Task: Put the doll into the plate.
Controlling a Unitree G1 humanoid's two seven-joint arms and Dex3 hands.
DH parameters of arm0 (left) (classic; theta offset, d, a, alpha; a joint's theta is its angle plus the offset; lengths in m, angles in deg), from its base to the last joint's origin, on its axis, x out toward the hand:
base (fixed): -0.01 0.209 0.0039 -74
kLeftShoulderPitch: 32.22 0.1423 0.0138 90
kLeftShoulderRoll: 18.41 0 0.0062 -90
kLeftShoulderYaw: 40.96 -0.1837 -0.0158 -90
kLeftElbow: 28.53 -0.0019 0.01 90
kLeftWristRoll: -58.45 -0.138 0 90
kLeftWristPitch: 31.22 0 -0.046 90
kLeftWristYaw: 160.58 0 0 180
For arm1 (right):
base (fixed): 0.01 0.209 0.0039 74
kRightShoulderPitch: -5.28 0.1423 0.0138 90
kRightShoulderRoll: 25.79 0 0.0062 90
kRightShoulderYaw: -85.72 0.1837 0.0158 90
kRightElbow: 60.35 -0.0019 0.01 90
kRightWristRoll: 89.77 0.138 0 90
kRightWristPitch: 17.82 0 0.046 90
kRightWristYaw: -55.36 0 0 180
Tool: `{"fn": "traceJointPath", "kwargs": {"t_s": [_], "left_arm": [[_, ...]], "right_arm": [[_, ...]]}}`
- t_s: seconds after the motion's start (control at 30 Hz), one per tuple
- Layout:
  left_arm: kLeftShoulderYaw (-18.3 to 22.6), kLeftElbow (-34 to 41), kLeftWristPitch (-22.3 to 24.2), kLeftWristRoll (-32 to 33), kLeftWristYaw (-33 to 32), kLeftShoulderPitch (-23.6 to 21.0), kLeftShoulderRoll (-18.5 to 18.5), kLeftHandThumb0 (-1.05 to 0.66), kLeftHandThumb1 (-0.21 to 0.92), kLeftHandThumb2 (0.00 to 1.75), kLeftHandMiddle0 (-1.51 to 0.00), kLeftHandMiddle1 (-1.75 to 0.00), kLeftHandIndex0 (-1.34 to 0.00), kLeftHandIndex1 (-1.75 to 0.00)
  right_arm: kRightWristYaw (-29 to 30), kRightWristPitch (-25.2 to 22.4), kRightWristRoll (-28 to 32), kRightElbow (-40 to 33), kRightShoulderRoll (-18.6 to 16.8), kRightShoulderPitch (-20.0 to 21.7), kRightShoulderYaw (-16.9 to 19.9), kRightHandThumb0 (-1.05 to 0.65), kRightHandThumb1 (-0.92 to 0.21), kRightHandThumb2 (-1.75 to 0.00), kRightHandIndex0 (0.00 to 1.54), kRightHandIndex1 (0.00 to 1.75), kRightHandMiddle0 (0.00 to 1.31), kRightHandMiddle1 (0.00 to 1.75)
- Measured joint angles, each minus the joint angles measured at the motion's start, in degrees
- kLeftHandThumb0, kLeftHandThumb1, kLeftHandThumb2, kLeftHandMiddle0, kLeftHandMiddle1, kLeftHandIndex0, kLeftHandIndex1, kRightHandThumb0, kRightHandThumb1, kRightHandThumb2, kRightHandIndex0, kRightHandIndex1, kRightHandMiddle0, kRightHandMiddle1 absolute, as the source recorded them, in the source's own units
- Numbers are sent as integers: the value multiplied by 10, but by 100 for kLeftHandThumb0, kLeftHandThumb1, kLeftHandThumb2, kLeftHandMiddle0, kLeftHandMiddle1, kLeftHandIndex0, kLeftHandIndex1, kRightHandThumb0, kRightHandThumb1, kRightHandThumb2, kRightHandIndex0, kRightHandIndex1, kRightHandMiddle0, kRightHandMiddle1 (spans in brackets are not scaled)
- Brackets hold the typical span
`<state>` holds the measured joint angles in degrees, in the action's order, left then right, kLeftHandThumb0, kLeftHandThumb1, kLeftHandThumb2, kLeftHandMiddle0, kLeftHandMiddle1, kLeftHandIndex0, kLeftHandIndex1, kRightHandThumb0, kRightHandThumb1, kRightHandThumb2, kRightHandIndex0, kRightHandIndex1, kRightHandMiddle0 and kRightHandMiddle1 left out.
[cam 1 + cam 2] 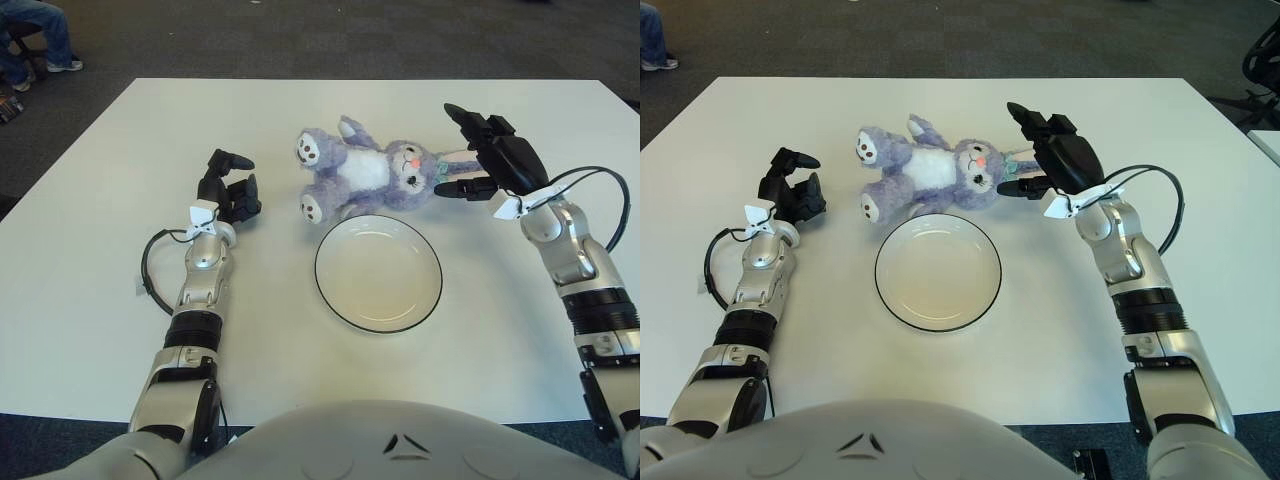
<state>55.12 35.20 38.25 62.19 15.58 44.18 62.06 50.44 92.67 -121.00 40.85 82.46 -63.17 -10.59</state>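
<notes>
Doll (370, 175) beside plate (377, 272) — right hand (497, 158) at its ears, fingers wide — left hand (228, 193) nearly closed, empty.

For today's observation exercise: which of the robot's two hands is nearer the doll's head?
The right hand, fingers spread beside the doll's head and ears. The left hand shows left of the doll's feet.

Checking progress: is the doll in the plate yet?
Out. The doll lies on the table behind the empty plate; the open right hand is beside its head.

doll (370, 175) lies on the table (90, 220) just behind the plate (378, 272).
</notes>
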Motion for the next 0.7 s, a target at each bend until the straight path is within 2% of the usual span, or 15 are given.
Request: {"fn": "traceJointPath", "kwargs": {"t_s": [0.03, 0.07, 0.17, 0.3, 0.7], "left_arm": [[-1, 1, 0, -1, -1, 0, 0, -40, 58, 99, -122, -175, -41, -175], [-1, 1, 0, -2, -1, 0, 0, -40, 57, 99, -121, -175, -41, -175], [-4, 5, 0, -2, -2, 1, -1, -40, 57, 99, -121, -175, -41, -175], [-7, 9, 7, -2, -2, 3, -1, -40, 58, 98, -121, -175, -41, -175], [-10, 7, 9, 3, 2, 2, -1, -40, 57, 99, -122, -175, -41, -175]], "right_arm": [[-13, 0, 3, 0, 3, 5, -2, -103, -86, -14, 0, 61, 0, 2], [-25, 0, 6, 0, 6, 11, -3, -104, -86, -14, 0, 47, 0, 1], [-63, -1, 16, 0, 14, 28, -6, -104, -86, -13, 0, 15, 0, 0], [-112, -7, 35, -1, 21, 50, -11, -105, -85, -12, 0, 3, 0, 0], [-224, -28, 83, -4, 23, 84, -26, -101, -79, -8, 0, 0, 0, 0]]}}
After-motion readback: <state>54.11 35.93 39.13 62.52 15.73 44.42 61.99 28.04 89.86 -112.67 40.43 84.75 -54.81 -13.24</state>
